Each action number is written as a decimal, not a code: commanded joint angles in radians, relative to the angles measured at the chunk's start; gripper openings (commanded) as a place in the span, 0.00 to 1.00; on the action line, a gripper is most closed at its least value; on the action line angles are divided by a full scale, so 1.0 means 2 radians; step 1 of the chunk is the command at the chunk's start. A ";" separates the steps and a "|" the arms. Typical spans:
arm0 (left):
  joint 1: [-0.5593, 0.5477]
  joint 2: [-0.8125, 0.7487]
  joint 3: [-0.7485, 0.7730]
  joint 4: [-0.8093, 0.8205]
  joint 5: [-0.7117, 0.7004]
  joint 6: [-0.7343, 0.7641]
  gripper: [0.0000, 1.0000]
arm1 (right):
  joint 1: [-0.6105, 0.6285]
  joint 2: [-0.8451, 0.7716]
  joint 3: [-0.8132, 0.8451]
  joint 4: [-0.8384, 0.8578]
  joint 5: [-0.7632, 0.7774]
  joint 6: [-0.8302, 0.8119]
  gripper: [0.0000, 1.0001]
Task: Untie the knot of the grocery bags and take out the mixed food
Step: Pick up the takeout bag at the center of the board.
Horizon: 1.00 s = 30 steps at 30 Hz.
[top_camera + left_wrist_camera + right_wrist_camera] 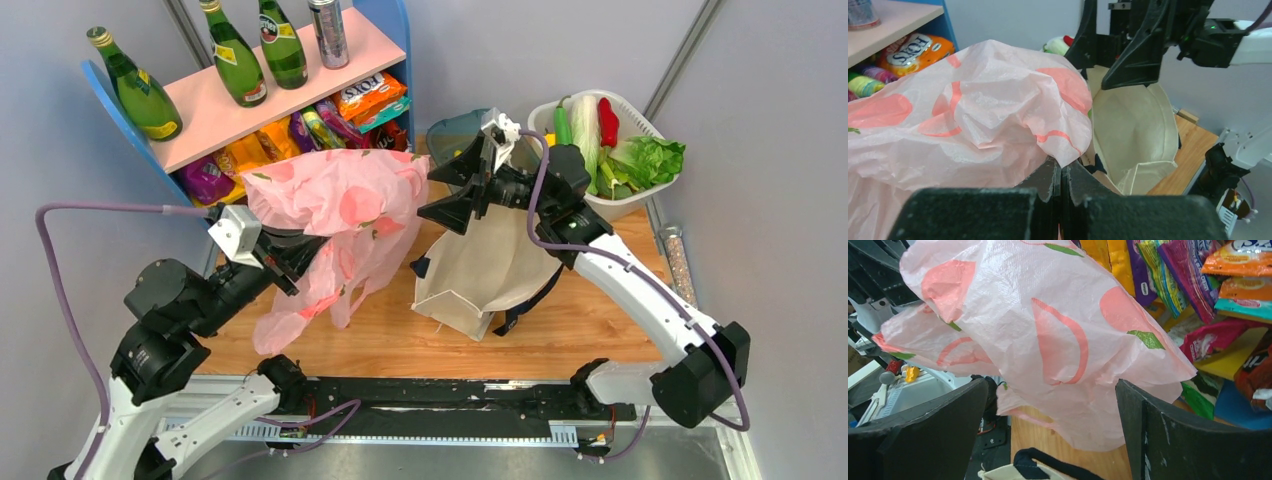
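Observation:
My left gripper [292,258] is shut on a fold of the thin pink plastic bag [345,205], holding it lifted off the table; the plastic is pinched at the fingertips [1061,166]. The bag [988,105] is crumpled, and I cannot make out the knot in its folds. My right gripper [452,190] stands open just right of the bag, whose lower edge [1058,340] hangs in front of the wide-apart fingers [1168,435]. The cream canvas tote [490,265] lies below the right gripper, with a navy handle [1048,460]. Lettuce [650,160], red pepper [607,120] and cucumber [563,125] lie in a basket.
The white basket [628,208] sits at the back right and also holds a pale cabbage [585,130]. A blue-and-pink shelf [290,85] at the back left carries green bottles [235,65], a can [328,30] and snack packets [300,130]. A see-through blue-green tub stands behind the right gripper.

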 commanded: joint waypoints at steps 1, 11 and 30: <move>-0.001 0.036 0.022 0.050 0.065 0.019 0.00 | 0.018 0.019 -0.023 0.172 -0.030 0.035 1.00; -0.001 0.092 -0.006 0.151 0.145 0.010 0.00 | 0.105 0.086 0.038 0.239 -0.084 0.082 1.00; -0.001 0.082 -0.068 0.294 0.143 -0.023 0.00 | 0.151 0.102 0.040 0.212 0.028 0.108 0.92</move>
